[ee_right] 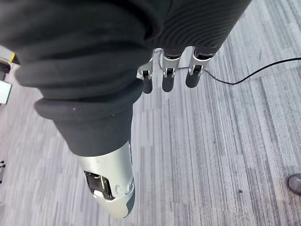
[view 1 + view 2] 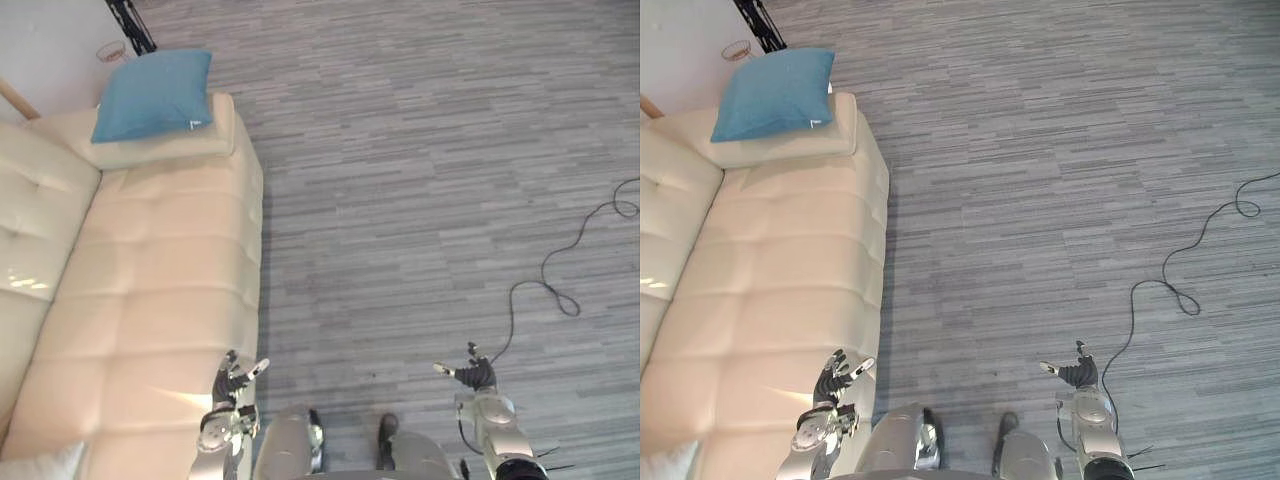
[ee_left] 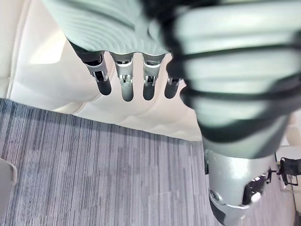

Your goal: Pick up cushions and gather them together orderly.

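Blue cushion (image 2: 155, 93) is not yet picked up, so the task looks barely begun; the left hand (image 2: 232, 380) hangs empty, fingers (image 3: 127, 89) straight, over the near front edge of the cream sofa (image 2: 150, 300); the right hand (image 2: 470, 373) is likewise relaxed and empty above the grey carpet (image 2: 420, 200); well apart, at the sofa's far end, the cushion rests on a cream pad (image 2: 175, 145); a white corner (image 2: 35, 465), perhaps another cushion, lies near the left arm; the eye views place the cushion, the wrist views confirm nothing is held.
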Motion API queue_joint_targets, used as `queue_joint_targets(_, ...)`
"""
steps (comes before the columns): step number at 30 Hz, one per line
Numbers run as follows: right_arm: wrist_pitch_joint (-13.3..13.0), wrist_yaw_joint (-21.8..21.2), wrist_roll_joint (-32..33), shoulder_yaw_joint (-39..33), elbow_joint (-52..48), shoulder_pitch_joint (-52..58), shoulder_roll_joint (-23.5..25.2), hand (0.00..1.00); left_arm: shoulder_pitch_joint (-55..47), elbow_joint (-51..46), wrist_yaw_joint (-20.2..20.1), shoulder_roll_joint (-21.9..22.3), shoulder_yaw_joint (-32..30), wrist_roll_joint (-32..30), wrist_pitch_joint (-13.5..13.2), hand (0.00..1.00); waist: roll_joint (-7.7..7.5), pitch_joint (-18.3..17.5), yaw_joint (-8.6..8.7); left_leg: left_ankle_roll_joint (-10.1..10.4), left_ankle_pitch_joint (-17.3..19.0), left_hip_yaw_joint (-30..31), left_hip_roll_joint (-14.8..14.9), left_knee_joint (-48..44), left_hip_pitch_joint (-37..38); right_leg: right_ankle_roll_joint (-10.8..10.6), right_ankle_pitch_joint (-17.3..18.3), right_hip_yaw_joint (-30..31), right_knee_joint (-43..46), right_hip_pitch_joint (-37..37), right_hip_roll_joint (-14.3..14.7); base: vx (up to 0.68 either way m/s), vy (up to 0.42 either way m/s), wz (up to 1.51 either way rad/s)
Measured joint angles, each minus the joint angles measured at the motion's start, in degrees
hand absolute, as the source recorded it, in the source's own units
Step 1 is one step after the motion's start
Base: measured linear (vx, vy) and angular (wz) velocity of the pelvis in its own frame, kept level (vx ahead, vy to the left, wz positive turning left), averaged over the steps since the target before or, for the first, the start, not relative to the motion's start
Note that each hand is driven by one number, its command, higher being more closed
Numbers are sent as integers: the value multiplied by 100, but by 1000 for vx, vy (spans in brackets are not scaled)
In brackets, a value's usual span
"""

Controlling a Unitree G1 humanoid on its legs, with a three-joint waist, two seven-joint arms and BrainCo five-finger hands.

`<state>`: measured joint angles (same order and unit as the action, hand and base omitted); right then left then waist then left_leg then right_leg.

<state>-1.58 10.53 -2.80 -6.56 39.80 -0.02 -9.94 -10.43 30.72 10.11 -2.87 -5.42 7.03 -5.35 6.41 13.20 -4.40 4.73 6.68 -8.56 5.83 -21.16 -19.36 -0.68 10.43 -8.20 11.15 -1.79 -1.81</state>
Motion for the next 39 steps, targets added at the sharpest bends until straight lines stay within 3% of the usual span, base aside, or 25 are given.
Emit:
queue_joint_targets(3, 5, 102, 3, -68, 5, -15, 66, 0, 64, 5, 17, 45, -114, -14, -5, 0, -352, -105, -85, -577, 306, -57, -379, -248, -73, -382, 281, 83, 105, 55, -362, 622, 276, 7)
queue_joint_targets(5, 2, 106, -2, -221, 7, 15, 184, 0, 8, 45, 13, 96, -95, -17, 22, 0, -562, -105, -75, -950, 782, -92, -641, -583, 160, -912, 627, 268, 1891, -380, -739, 513, 225, 29)
queue_joint_targets(6, 3, 101, -6, -289, 18, 58, 294, 0, -71, 49, 4, 64, 6, -20, 47, 0, -644, -108, -47, -1048, 1011, -64, -791, -655, 511, -1457, 363, 533, 3263, -744, -906, 598, 192, 36)
queue_joint_targets(7, 3, 88, -6, -283, 34, 63, 332, 0, -81, 42, 1, 24, 81, -24, 55, 0, -666, -102, -2, -1103, 1147, -10, -844, -682, 727, -1515, 235, 635, 3953, -937, -952, 618, 154, 47)
queue_joint_targets(8, 7, 65, -8, -283, 46, 99, 396, 0, -144, 41, -1, -41, 153, -46, 69, 0, -678, -99, 73, -1163, 1318, 94, -913, -679, 1127, -1399, 240, 646, 4992, -1200, -1052, 759, 94, 47)
queue_joint_targets(10, 13, 55, -9, -286, 32, 168, 418, 0, -77, 11, 11, -58, 152, -49, 71, 0, -667, -102, 85, -1177, 1354, 266, -971, -424, 1741, -865, 442, 236, 5433, -1581, -1250, 683, 25, 39)
queue_joint_targets(11, 16, 54, -9, -293, -15, 165, 434, 0, -51, -58, 15, -69, 146, -47, 67, 0, -634, -96, 108, -1177, 1354, 435, -958, -157, 2101, -570, 604, -81, 5206, -1828, -1297, 481, -20, 23)
queue_joint_targets(13, 0, 49, -8, -295, -83, 133, 457, 0, 16, -75, 18, -78, 130, -43, 52, 0, -580, -74, 196, -1178, 1354, 659, -875, 205, 2551, -358, 729, -285, 4405, -2258, -1166, 593, -71, 32)
queue_joint_targets(15, 0, 49, -8, -333, -64, 73, 419, 0, 199, 64, 13, -78, 135, -46, 51, 0, -456, -29, 324, -1172, 1352, 829, -668, 433, 2890, -484, 447, -205, 2681, -2504, -755, 603, -112, 52)
queue_joint_targets(17, 36, 47, -8, -403, -55, 130, 408, 0, 276, 209, 22, -128, 109, -59, 51, 0, -560, -56, 359, -665, 1465, 962, -560, 520, 3358, -386, -1095, 114, 21, -2415, -316, 673, -166, 44)
queue_joint_targets(18, 38, 49, -9, -408, -52, 173, 395, 0, 260, 259, 26, -134, 88, -81, 52, 0, -604, -82, 362, -526, 1544, 1062, -558, 470, 3486, -264, -1660, 273, -93, -2395, -262, 861, -273, 49)
queue_joint_targets(19, 86, 50, -8, -461, 3, 163, 217, 0, 361, 523, 28, 44, 94, -119, 73, 0, -275, -150, 405, -291, 1499, 1297, -246, 155, 3505, -49, -1881, 233, 678, -2493, -115, 716, -237, 57)
queue_joint_targets(20, 89, 55, -8, -492, -4, 165, 211, 0, 384, 526, 25, 61, 121, -128, 60, 0, -256, -161, 437, -80, 1285, 1334, -178, -107, 3426, -37, -1646, 132, 937, -2505, -123, 976, -305, 69)
queue_joint_targets(21, 86, 45, -7, -545, -95, 181, 230, 0, 404, 562, 20, 116, 89, -131, 55, 0, -242, -152, 488, 120, 404, 1335, -136, -1079, 3044, 85, -1178, -106, 1229, -2281, -155, 678, -216, 48)
queue_joint_targets(23, 63, 47, 3, -368, -380, 279, 317, 0, 316, 515, 4, 290, 0, -130, 52, 0, -265, -129, 389, 380, -978, 960, 198, -2871, 2289, 147, -906, -193, 863, -1485, -87, 688, -183, 25)
queue_joint_targets(25, 15, 72, 52, -397, -490, 293, 469, 0, 298, 397, -14, 292, 25, -131, 46, 0, -263, -119, 329, -131, -286, 419, 643, -4153, 1542, 207, -790, -239, 434, -789, 4, 573, -90, 16)
queue_joint_targets(26, -27, 80, 77, -421, -561, 259, 549, 0, 260, 257, -13, 291, 35, -125, 48, 0, -389, -72, 229, -326, 192, 116, 717, -4423, 877, 167, -687, -234, -30, -205, -27, 578, -68, 15)
queue_joint_targets(27, -41, 79, 91, -421, -562, 262, 550, 0, 258, 238, -14, 293, 47, -125, 48, 0, -398, -72, 190, -328, 285, 68, 717, -4367, 726, 157, -682, -235, -131, -93, -29, 649, -29, 6)
queue_joint_targets(29, -39, 80, 121, -423, -392, 140, 517, 0, 258, 156, -11, 274, 73, -123, 48, 0, -438, -46, -2, -360, 647, 3, 427, -2757, -160, -62, -482, -218, -538, 435, -103, 555, 101, -6)
queue_joint_targets(31, -33, 87, 121, -435, -264, 87, 483, 0, 172, 156, -11, 273, 74, -123, 54, 0, -360, -10, -60, -107, 390, 80, 148, -1056, -265, -287, -192, -192, -471, 675, -208, 575, 207, -11)
queue_joint_targets(32, -18, 109, 121, -499, -37, 35, 520, 0, 119, 227, -8, 277, 63, -125, 77, 0, -410, 84, -182, -597, -126, -184, -60, -254, 141, -453, 43, 27, -376, 945, -340, 439, 167, -13)
queue_joint_targets(35, 20, 105, 116, -467, 40, -33, 473, 0, 149, 171, 2, 198, -12, -128, 56, 0, -477, 59, -249, -720, -46, -363, -129, -508, 151, -239, -311, 229, -630, 1106, -221, 544, 114, 2)
queue_joint_targets(37, -12, 92, 93, -405, 127, -263, 476, 0, 32, 175, -5, 222, -297, -129, 66, 0, -483, 53, -264, -907, 233, -526, 31, -1154, 169, -403, -513, 485, -319, 1202, -263, 382, 148, -41)
queue_joint_targets(38, -39, 80, 40, -408, 240, -264, 476, 0, -114, 157, -5, 255, -323, -127, 57, 0, -482, -106, -280, -899, 550, -581, 8, -915, 464, -668, -378, 640, 620, 831, -268, 394, 191, -46)
queue_joint_targets(39, -43, 73, 5, -414, 314, -259, 508, 0, -241, 191, -11, 198, -271, -121, 44, 0, -524, -206, -251, -905, 1056, -566, -146, -469, 895, -1488, -269, 732, 2123, 181, -421, 395, 175, -35)
